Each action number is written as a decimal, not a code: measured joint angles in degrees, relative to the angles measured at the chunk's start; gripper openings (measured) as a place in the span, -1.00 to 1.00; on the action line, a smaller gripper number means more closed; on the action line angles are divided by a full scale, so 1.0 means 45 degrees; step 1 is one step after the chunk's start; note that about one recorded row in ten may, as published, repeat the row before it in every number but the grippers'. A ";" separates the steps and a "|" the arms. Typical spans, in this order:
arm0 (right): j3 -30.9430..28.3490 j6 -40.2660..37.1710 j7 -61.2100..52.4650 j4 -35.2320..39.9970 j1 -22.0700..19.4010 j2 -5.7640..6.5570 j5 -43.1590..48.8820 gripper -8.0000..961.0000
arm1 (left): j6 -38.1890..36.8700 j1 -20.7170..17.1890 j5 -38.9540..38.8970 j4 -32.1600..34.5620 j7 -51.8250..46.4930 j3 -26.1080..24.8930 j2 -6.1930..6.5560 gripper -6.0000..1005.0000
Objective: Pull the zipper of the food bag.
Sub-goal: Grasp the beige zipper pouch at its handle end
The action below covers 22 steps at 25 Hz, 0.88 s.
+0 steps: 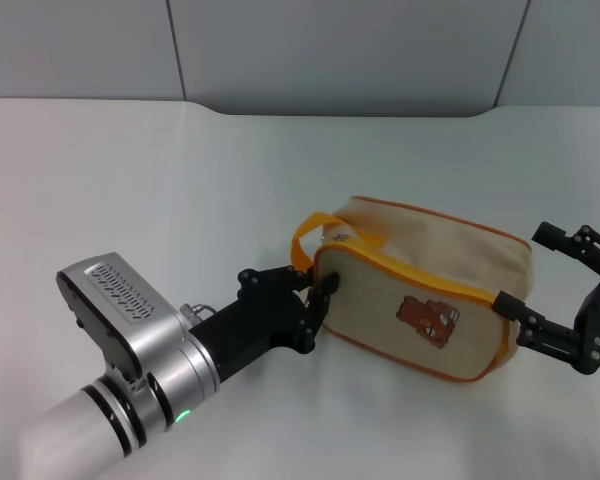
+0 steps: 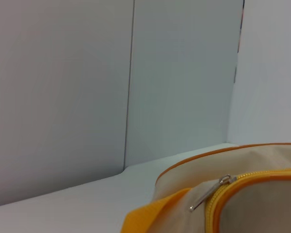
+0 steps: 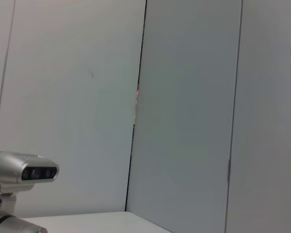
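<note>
The food bag lies on the white table, beige with orange piping, its bear print facing me. Its orange loop handle sticks out at the left end. The zipper runs as an orange line along the panel's upper edge. In the left wrist view the zipper ends in a silver pull tab that hangs free beside the handle. My left gripper is against the bag's left end, below the handle. My right gripper is open, straddling the bag's right end.
Grey wall panels stand behind the table's far edge. The right wrist view shows only wall panels, a strip of the table and my left wrist camera. Bare table surface spreads to the left of and behind the bag.
</note>
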State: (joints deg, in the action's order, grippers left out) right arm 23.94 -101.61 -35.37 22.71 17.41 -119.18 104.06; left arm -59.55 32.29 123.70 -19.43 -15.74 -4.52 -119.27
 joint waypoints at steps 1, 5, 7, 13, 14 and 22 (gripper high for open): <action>-0.0012 0.0000 0.0002 -0.0004 -0.0001 0.0000 0.0000 0.73 | -0.0006 0.0042 0.0000 -0.0001 0.0001 0.0008 0.0001 -0.71; -0.0163 -0.0036 0.0009 -0.0010 -0.0001 0.0000 0.0000 0.73 | -0.0119 0.0061 0.0001 -0.0032 0.0008 0.0023 0.0000 -0.76; -0.0376 -0.0116 0.0075 -0.0040 -0.0005 0.0000 0.0000 0.73 | -0.0324 0.0037 0.0001 -0.0046 0.0073 0.0028 0.0000 -0.79; -0.1384 -0.0658 0.0377 -0.0120 -0.0127 -0.0025 0.0000 0.73 | -0.0656 -0.0088 -0.0005 -0.0236 0.0963 -0.0047 0.0001 -0.84; -0.1826 -0.0821 0.0379 -0.0130 -0.0161 -0.0036 0.0000 0.73 | -0.0680 -0.0075 -0.0007 -0.0244 0.1019 -0.0049 0.0000 -0.84; -0.5182 -0.0920 0.2075 -0.1280 -0.0025 -0.0053 -0.0002 0.72 | -0.1952 -0.0003 0.0989 0.0313 0.1998 -0.0145 0.0026 -0.87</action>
State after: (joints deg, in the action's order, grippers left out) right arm 0.62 -105.75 -26.03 16.95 17.29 -119.41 104.05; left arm -68.33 32.28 128.15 -18.02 -6.75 -5.17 -119.15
